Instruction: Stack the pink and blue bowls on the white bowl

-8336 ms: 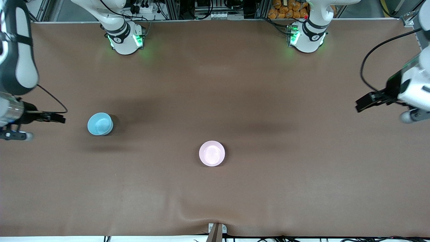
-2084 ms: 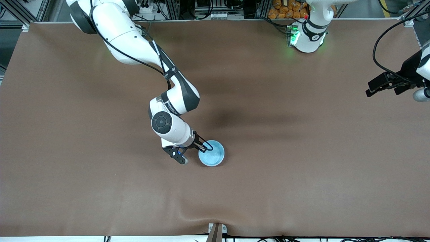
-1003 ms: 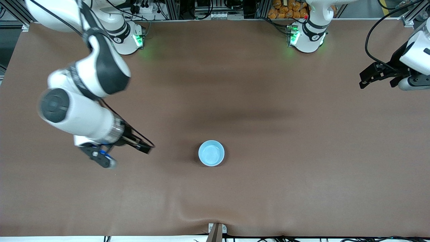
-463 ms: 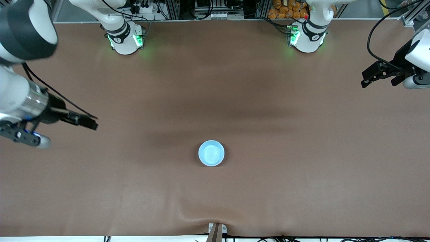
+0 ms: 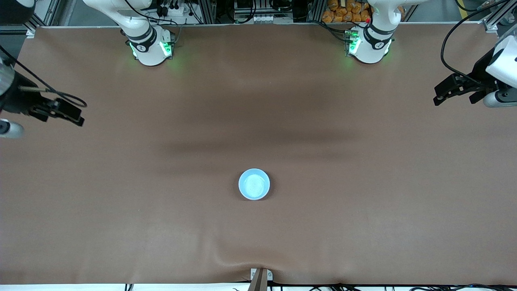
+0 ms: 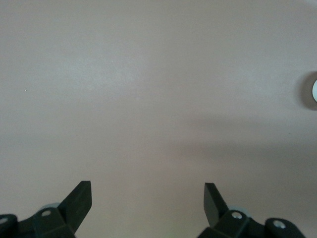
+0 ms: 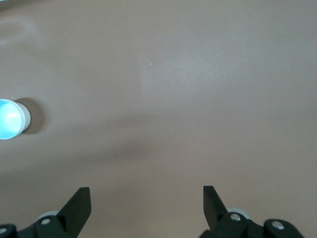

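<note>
i see one stack near the middle of the table (image 5: 363,226), somewhat closer to the front-camera edge than to my bases. the blue bowl (image 5: 254,184) is on top, upright, its pale inside facing up. in my right wrist view a whitish outer wall shows around it, so it sits nested in another bowl; i cannot tell the colour of what lies under it, and no pink bowl or separate white bowl shows by itself.

my right gripper (image 5: 66,114) is in the air over the table's edge at the right arm's end, well apart from the stack. its fingers (image 7: 79,206) are spread wide with nothing between them, only bare brown cloth below.

my left gripper (image 5: 448,89) is in the air over the edge at the left arm's end, also well apart from the stack. its fingers (image 6: 79,202) are spread wide too and hold nothing. this arm waits.
</note>
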You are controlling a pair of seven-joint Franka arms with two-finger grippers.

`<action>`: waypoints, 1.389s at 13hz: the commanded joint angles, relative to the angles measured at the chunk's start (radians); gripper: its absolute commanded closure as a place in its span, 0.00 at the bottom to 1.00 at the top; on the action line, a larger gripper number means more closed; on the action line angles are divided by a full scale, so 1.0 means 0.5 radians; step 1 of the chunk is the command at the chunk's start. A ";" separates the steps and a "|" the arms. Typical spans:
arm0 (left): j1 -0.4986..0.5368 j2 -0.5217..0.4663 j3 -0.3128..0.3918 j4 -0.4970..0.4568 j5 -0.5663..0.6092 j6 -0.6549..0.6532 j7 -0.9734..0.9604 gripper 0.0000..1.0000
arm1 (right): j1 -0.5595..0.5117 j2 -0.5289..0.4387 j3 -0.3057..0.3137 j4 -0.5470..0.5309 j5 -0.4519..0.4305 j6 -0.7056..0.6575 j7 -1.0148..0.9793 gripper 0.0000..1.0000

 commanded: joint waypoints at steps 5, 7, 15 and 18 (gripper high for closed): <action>0.023 -0.048 -0.016 -0.041 -0.036 0.010 0.053 0.00 | 0.107 -0.410 -0.310 -0.633 -0.018 0.271 -0.396 0.00; 0.023 -0.051 -0.022 -0.041 -0.036 0.010 0.050 0.00 | 0.110 -0.410 -0.311 -0.624 -0.018 0.271 -0.399 0.00; 0.023 -0.054 -0.025 -0.035 -0.036 0.004 0.050 0.00 | 0.086 -0.257 -0.228 -0.333 -0.034 0.203 -0.390 0.00; 0.023 -0.057 -0.025 -0.026 -0.036 0.004 0.053 0.00 | 0.086 -0.257 -0.225 -0.333 -0.037 0.200 -0.402 0.00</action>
